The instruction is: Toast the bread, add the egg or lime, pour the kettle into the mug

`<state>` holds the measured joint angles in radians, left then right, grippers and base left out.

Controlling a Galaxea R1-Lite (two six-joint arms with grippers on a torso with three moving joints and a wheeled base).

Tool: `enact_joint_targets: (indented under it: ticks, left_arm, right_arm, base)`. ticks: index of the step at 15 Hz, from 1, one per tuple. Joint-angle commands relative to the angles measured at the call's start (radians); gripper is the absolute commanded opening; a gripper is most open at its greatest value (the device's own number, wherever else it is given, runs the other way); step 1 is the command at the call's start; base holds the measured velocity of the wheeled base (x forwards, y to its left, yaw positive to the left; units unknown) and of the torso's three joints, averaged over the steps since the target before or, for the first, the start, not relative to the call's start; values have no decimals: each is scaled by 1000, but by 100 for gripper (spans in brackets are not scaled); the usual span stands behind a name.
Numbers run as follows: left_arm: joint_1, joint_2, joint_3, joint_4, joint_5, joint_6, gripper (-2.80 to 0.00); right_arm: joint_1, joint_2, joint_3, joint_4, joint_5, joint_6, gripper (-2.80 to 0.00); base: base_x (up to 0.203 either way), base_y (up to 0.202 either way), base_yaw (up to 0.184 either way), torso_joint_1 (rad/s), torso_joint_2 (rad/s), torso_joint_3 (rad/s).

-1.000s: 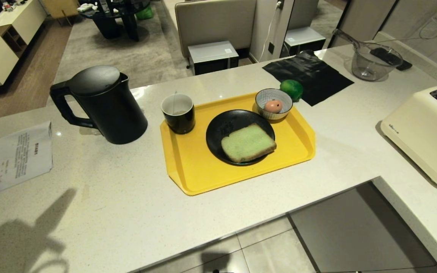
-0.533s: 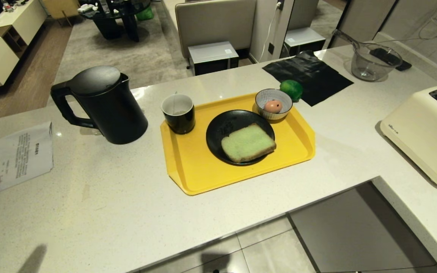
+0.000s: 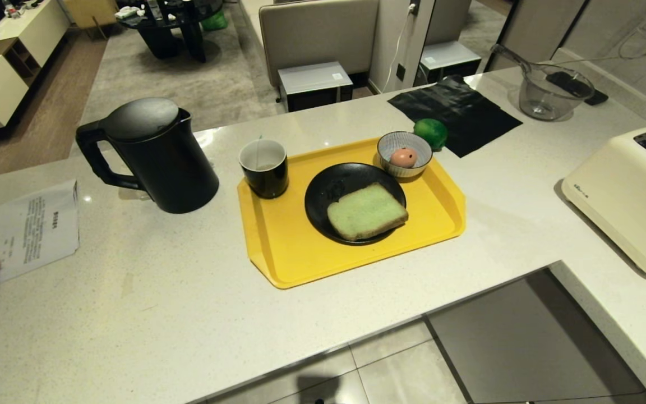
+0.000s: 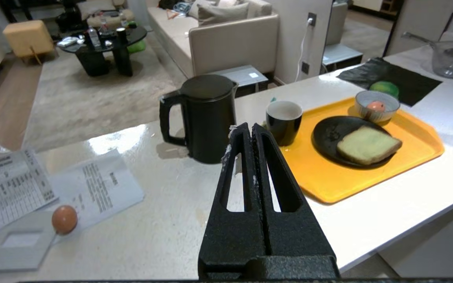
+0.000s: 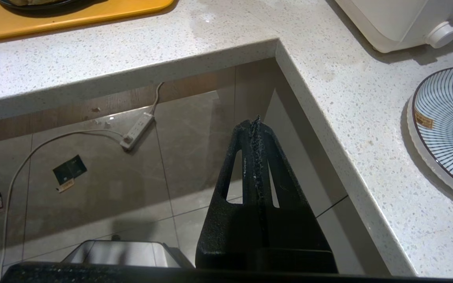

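Resting on a black plate in the yellow tray, the bread lay ready for serving, egg cupped in its bowl. Left gripper and right gripper were both closed, empty, off the bench.

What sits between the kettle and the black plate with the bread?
The mug, on the yellow tray's far-left corner region, clear in the head view.

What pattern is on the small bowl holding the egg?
Fine blue-and-white stripes on the small bowl; head view shows it best.
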<state>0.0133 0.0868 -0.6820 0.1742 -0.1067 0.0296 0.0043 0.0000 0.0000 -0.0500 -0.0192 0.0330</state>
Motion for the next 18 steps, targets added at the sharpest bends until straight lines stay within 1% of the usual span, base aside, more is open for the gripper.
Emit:
enact_joint_targets:
  ticks: [1, 3, 5, 8, 9, 10, 12, 15, 17, 18]
  left_arm:
    - [-1, -82, 134, -12, 43, 26, -280]
    - [-2, -86, 246, -63, 64, 36, -280]
    - [-2, -86, 388, -172, 75, 43, -280]
    - [-2, -87, 595, -376, 119, 83, -280]
    - [-2, -87, 653, -427, 126, 97, -280]
    - [-2, -87, 682, -447, 126, 110, -280]
    - [-2, -87, 683, -375, 122, 113, -280]
    - [-3, -87, 683, -235, 115, 107, -280]
    - [-3, -87, 683, -180, 72, 107, -280]
    - [-4, -87, 682, -160, 64, 107, -280]
  right_arm:
    - [0, 2, 20, -1, 1, 1, -280]
    - [0, 2, 20, -1, -1, 0, -280]
    - [0, 2, 20, -1, -1, 1, -280]
    - [0, 2, 20, -1, -1, -1, -280]
    - [0, 2, 19, -1, -1, 0, -280]
    - [0, 2, 20, -1, 0, 1, -280]
    - [0, 2, 20, -1, 0, 1, -280]
    - [0, 2, 20, -1, -1, 0, -280]
    - [0, 2, 20, -1, -1, 0, -280]
    - [0, 2, 20, -1, -1, -1, -280]
  base:
    - [0, 0, 0, 0, 0, 0]
    - [0, 0, 0, 0, 0, 0]
    - [0, 0, 0, 0, 0, 0]
    - [0, 0, 0, 0, 0, 0]
    - [0, 0, 0, 0, 0, 0]
    - [0, 0, 0, 0, 0, 0]
    - [0, 0, 0, 0, 0, 0]
    - [0, 0, 0, 0, 0, 0]
    - [0, 0, 0, 0, 0, 0]
    - [0, 0, 0, 0, 0, 0]
